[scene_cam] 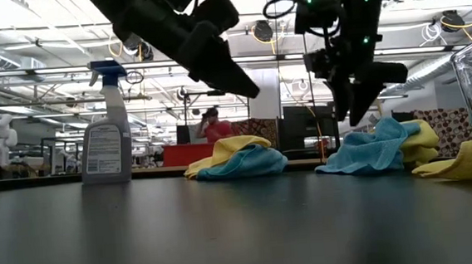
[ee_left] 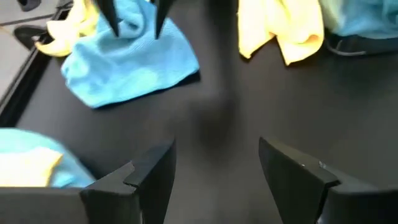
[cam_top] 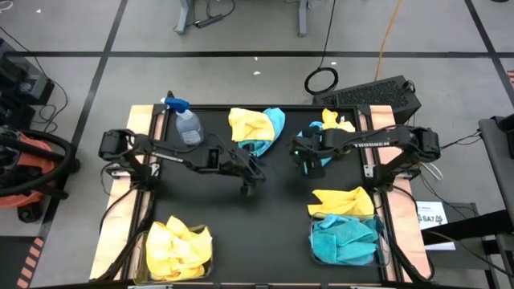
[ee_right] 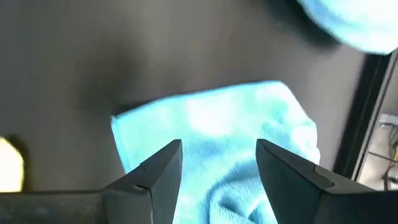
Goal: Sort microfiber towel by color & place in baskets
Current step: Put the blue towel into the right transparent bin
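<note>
Yellow cloths (cam_top: 178, 247) fill one basket (cam_top: 152, 271); beyond it, open right gripper (cam_top: 309, 164) hovers over turquoise towel (ee_right: 217, 134), left gripper (cam_top: 250, 178) open.

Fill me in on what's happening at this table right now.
A two-armed robot is sorting towels by colour into two clear bins. The right end effector hangs open over a blue towel at the table's back right, nothing gripped. The left end effector hovers open and empty mid-table. The left bin holds yellow towels; the right bin holds blue ones, with a yellow towel lying on the table just behind it.
</note>
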